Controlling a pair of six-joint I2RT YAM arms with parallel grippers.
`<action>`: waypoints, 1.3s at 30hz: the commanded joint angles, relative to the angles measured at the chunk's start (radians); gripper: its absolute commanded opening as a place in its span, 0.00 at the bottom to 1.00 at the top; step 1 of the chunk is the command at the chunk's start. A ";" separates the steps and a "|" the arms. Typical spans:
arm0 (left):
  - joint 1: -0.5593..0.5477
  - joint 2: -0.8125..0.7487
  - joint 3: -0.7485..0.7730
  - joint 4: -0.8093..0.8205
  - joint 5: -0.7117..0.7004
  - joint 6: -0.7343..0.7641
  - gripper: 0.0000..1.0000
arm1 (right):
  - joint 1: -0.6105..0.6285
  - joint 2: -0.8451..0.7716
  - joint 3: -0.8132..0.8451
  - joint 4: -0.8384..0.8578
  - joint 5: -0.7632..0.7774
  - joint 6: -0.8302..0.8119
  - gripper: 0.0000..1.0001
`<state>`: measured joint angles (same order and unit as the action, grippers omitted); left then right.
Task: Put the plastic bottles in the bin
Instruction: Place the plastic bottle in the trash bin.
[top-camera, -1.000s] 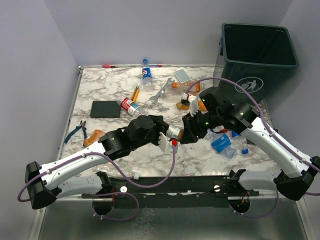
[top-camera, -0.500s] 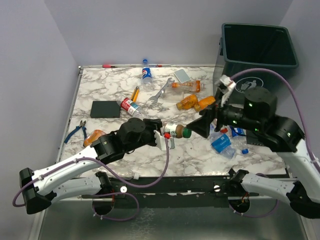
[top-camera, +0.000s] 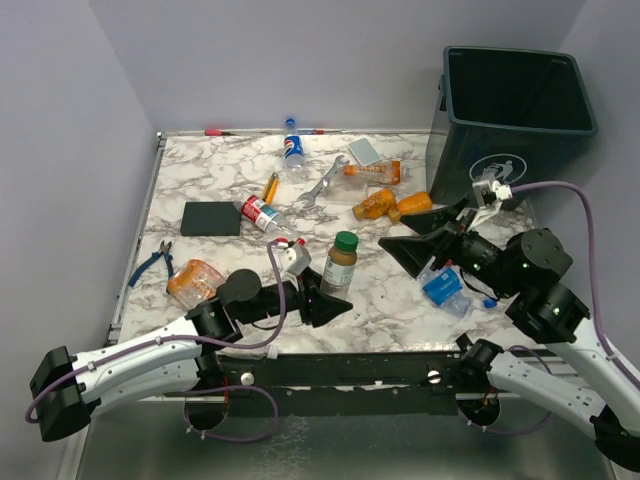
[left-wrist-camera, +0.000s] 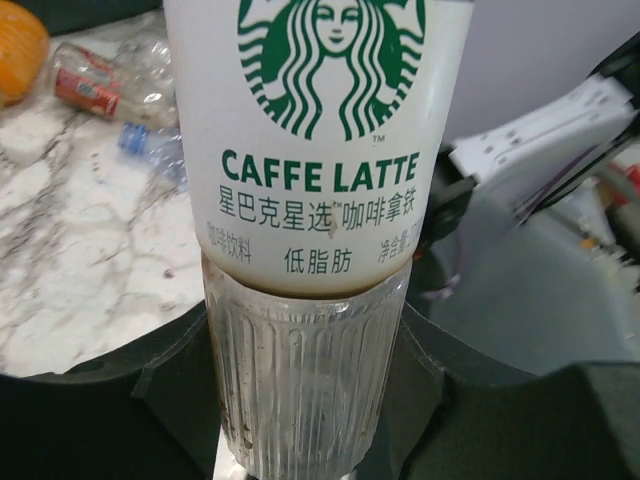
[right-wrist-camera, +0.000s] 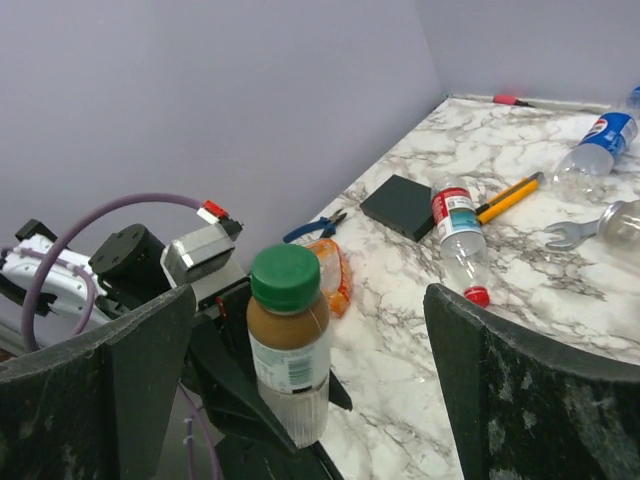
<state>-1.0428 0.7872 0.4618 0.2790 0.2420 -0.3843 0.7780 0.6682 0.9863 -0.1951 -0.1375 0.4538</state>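
Item: latte bottle (top-camera: 341, 264), green cap, brown contents.

Change: a second ago it lay level between both grippers, the right one at its cap end; now it stands upright over the near edge of the counter (top-camera: 220, 185), cap up, held by the left gripper alone; the right gripper has let go and drawn back to 2 o'clock of it.

Reading: the bottle seems to have been passed to the left arm, the one farther from the bin (top-camera: 505, 150), which stands at 1 o'clock; not yet binned.

Left gripper (top-camera: 325, 298): about half closed; clamped on the bottle's ribbed clear base, low down.

Right gripper (top-camera: 428, 232): jaws spread fully; empty; touching nothing.

Remaining: loose bottles (top-camera: 260, 213) lie across the counter, from 10 to 3 o'clock of the held one.
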 joint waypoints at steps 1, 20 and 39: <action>-0.004 -0.062 -0.021 0.259 0.026 -0.263 0.24 | 0.005 0.046 -0.035 0.179 -0.070 0.091 1.00; -0.004 -0.052 0.031 0.123 0.021 -0.204 0.23 | 0.010 0.383 0.118 0.240 -0.357 0.129 0.92; -0.003 -0.064 0.044 0.056 -0.023 -0.139 0.97 | 0.028 0.352 0.110 0.170 -0.320 0.088 0.23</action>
<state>-1.0428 0.7475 0.4820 0.3489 0.2462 -0.5587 0.7994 1.0595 1.0870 -0.0357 -0.4976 0.5350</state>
